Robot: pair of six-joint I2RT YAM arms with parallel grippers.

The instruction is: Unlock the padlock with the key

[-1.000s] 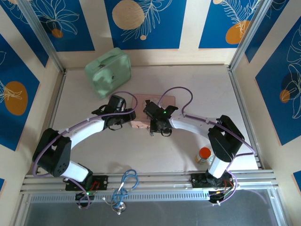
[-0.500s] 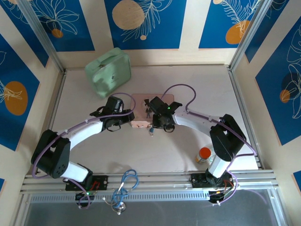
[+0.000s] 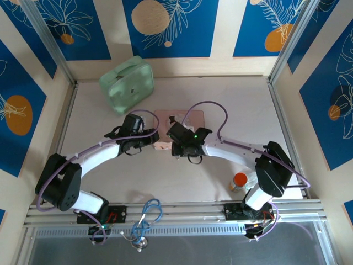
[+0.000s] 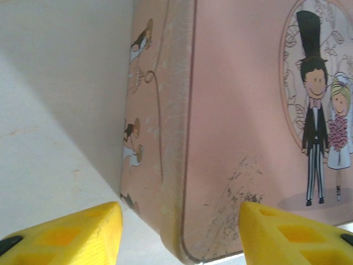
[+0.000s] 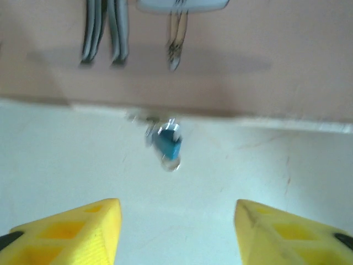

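- The left gripper (image 4: 176, 234) stands open, its two yellow fingers (image 4: 63, 232) well apart.
- Between and just ahead of those fingers sits the near corner of the pink tin (image 4: 237, 110). One finger is out to the side of the tin's wall and the other is over its picture lid.
- A gap shows on each side of the corner, so the left gripper spans the tin without clamping it and holds nothing.
- The right gripper (image 5: 176, 232) is also open, jaws wide, with only bare table (image 5: 83, 165) between the fingertips.
- The padlock (image 5: 165, 142) is straight ahead of the right gripper, on its midline and a little beyond the fingertips. It is a small silvery thing with a blue bit, at the tin's near edge.
- The padlock is blurred, so I cannot tell whether it hangs free or lies on the table. Neither right finger touches it.
- From above, the two grippers face each other across the tin's near edge, the left at its corner.
- A green case (image 3: 128, 84) lies well beyond the left gripper.
- An orange-capped bottle (image 3: 239, 181) stands back by the right arm's base.
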